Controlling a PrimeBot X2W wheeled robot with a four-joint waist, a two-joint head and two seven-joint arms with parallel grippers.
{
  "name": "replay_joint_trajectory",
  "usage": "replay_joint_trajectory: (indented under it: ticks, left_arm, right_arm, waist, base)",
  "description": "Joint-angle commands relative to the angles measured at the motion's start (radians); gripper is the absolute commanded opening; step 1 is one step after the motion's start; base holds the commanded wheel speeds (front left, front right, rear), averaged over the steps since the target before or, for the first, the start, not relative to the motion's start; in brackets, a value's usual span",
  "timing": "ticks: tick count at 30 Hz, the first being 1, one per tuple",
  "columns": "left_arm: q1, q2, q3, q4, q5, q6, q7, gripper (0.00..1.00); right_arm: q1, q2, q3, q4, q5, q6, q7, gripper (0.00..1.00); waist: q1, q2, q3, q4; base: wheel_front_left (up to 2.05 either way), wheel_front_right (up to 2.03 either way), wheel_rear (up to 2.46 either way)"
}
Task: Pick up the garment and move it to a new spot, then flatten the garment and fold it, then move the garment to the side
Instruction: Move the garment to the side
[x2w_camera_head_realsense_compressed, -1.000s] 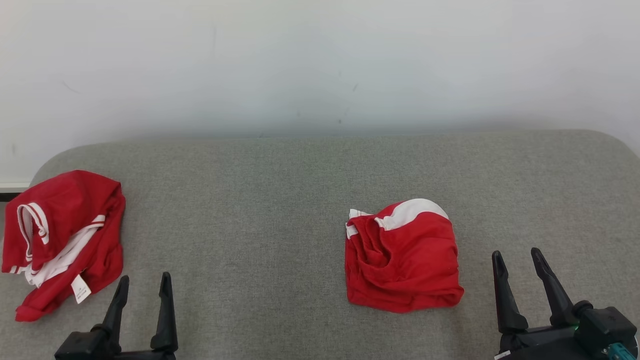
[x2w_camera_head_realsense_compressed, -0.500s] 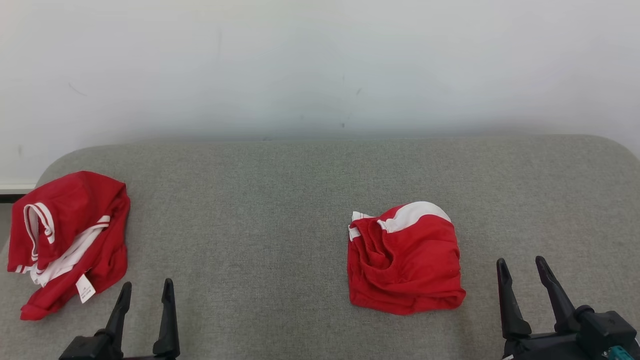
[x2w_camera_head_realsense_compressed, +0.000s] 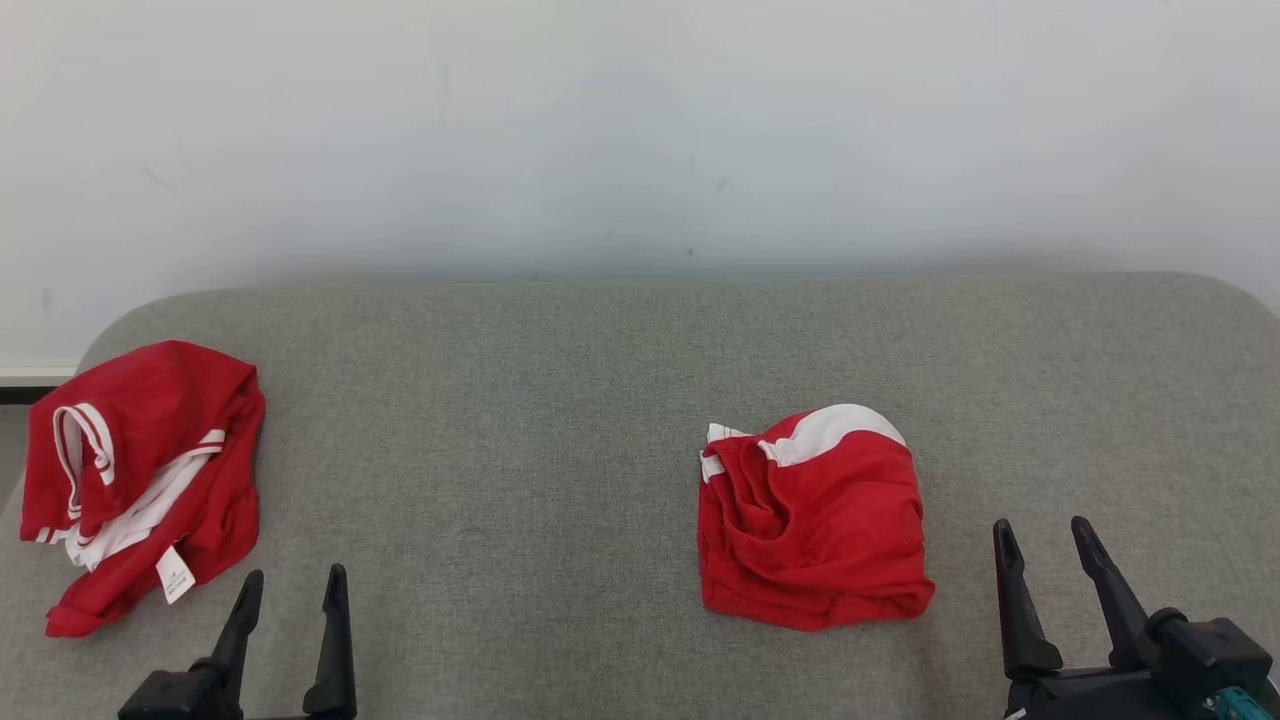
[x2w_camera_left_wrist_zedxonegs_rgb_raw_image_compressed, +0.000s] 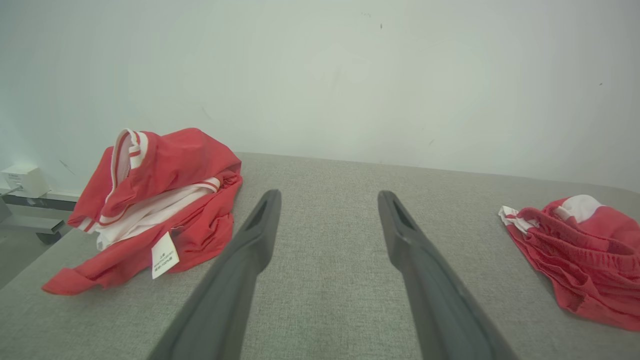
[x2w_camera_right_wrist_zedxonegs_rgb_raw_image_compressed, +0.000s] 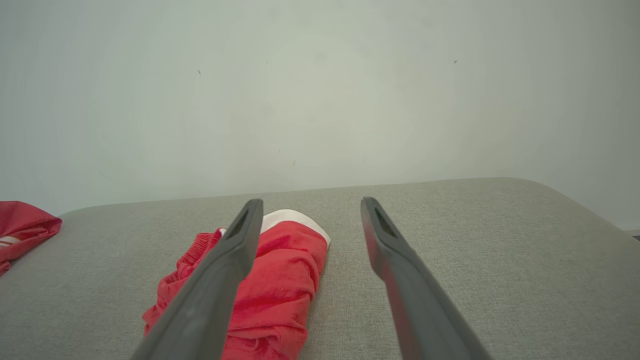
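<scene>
Now both arms hover with fingers spread wide, holding nothing.
The right gripper (x2w_camera_head_realsense_compressed: 1040, 523) sits just right of the crumpled red shorts (x2w_camera_head_realsense_compressed: 815, 520), not touching them. The left gripper (x2w_camera_head_realsense_compressed: 295, 572) is near the bunched red shirt (x2w_camera_head_realsense_compressed: 140, 470), which lies by the left edge of the grey cushion (x2w_camera_head_realsense_compressed: 520, 400), well apart from the shorts.

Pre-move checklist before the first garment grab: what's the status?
1. Left gripper open, holding nothing: ok.
2. Right gripper open, holding nothing: ok.
3. Red shorts lying free on the grey surface, just left of the right gripper: ok.
4. Tagged red garment apart from the shorts, no overlap: ok.
5. Tagged garment fully on the surface: cannot tell, it sits at the left edge.
6. Garments flattened: not ok, both crumpled.
</scene>
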Motion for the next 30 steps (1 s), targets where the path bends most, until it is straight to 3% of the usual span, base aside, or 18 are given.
replay_joint_trajectory:
  ticks: [1,20,30]
  left_arm:
    - [0.008,0.007,0.001,-0.007,-0.005,0.001,0.007,1.0]
    - [0.029,0.027,-0.003,-0.063,-0.016,0.026,0.064,1.0]
    - [-0.007,0.022,-0.026,-0.067,-0.013,0.036,0.06,1.0]
  right_arm:
    - [0.013,0.004,-0.004,-0.006,-0.011,-0.003,0.003,1.0]
    - [0.015,0.014,-0.014,0.0,-0.004,-0.003,0.024,1.0]
    - [-0.176,-0.038,0.017,0.138,-0.005,-0.003,0.046,1.0]
  waist:
    - [0.0,0.0,-0.001,0.002]
    - [0.0,0.0,0.002,0.008]
    - [0.0,0.0,0.047,0.041]
  base:
    - [0.0,0.0,0.0]
    - [0.0,0.0,0.0]
    - [0.0,0.0,0.0]
